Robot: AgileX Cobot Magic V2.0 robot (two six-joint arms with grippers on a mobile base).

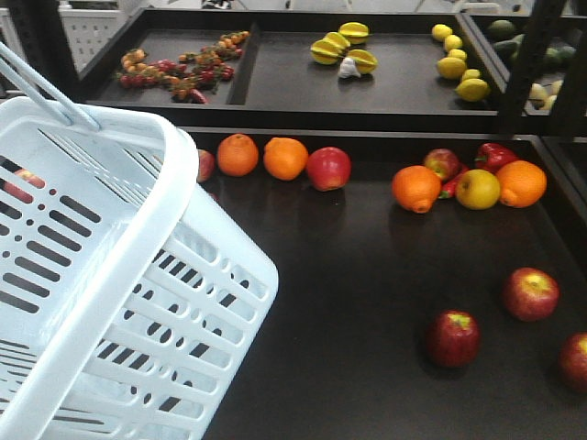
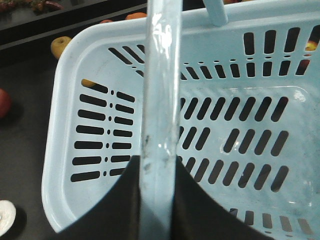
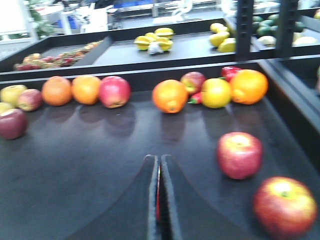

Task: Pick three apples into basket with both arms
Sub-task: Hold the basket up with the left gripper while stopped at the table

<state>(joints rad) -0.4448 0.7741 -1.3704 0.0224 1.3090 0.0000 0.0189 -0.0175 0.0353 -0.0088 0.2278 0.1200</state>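
The basket (image 1: 138, 275) is seen tilted, apples (image 1: 452, 337) loose nearby. Its handle (image 2: 160, 90) is clamped by the left gripper (image 2: 159, 170). The right gripper (image 3: 159, 162) is closed, empty; it should be opened before the nearest apple (image 3: 239, 155) is straddled.

The pale blue basket (image 1: 229, 266) hangs tilted at left, seemingly empty; three red apples (image 1: 452, 337) (image 1: 530, 293) (image 1: 576, 360) lie loose at right.

You're looking at a black lower shelf (image 1: 367, 302) with a raised lip filling the front view. The back shelf (image 1: 293, 82) sits a step up at 12 o'clock, split by a divider (image 1: 243, 64). Black post (image 1: 537, 64) at 2 o'clock, white pegboard panel (image 1: 92, 32) at 11 o'clock. In the right wrist view there's a blown-out bright patch (image 3: 12, 15) at 10 o'clock.
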